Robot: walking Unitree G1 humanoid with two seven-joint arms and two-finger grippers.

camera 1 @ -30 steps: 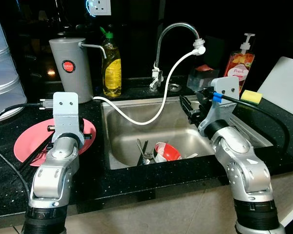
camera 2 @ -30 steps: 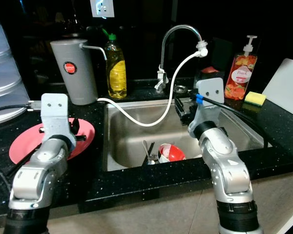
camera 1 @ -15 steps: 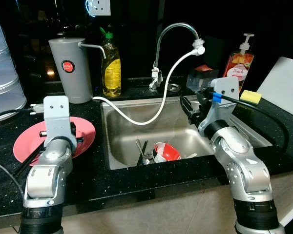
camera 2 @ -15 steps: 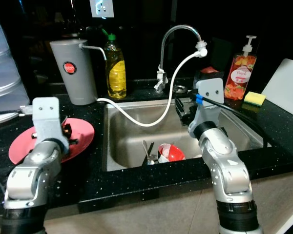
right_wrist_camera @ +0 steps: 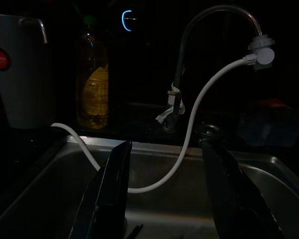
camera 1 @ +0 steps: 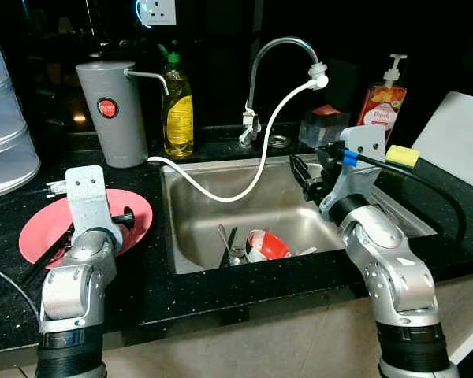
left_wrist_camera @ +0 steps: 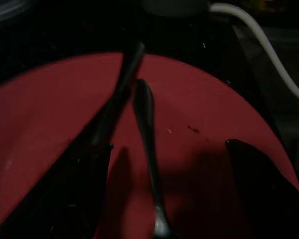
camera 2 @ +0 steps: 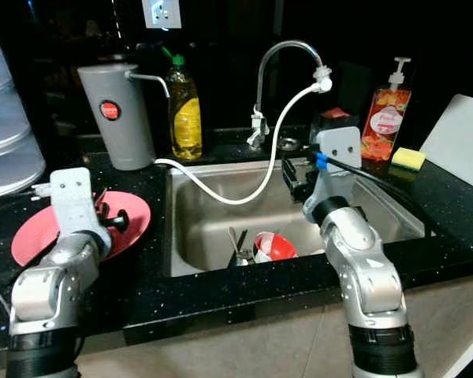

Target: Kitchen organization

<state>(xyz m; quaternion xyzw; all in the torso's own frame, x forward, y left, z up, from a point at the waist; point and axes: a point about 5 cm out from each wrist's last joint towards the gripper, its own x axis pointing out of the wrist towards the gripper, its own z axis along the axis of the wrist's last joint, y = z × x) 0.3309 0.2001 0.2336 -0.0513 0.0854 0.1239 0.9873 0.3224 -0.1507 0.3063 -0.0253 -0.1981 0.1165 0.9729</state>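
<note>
I am hovering the left gripper (left_wrist_camera: 164, 164), jaws spread, over the spoon (left_wrist_camera: 147, 149) on the red plate (camera 1: 31, 232) at nine o'clock of the sink (camera 1: 197, 228), probably to grasp it, while the right gripper (right_wrist_camera: 164, 199) is waiting spread over the basin.

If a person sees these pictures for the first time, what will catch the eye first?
Probably the red plate on the dark counter left of the sink, with the left gripper open just above the utensils lying on it. Next, the white hose hanging from the faucet across the sink.
</note>
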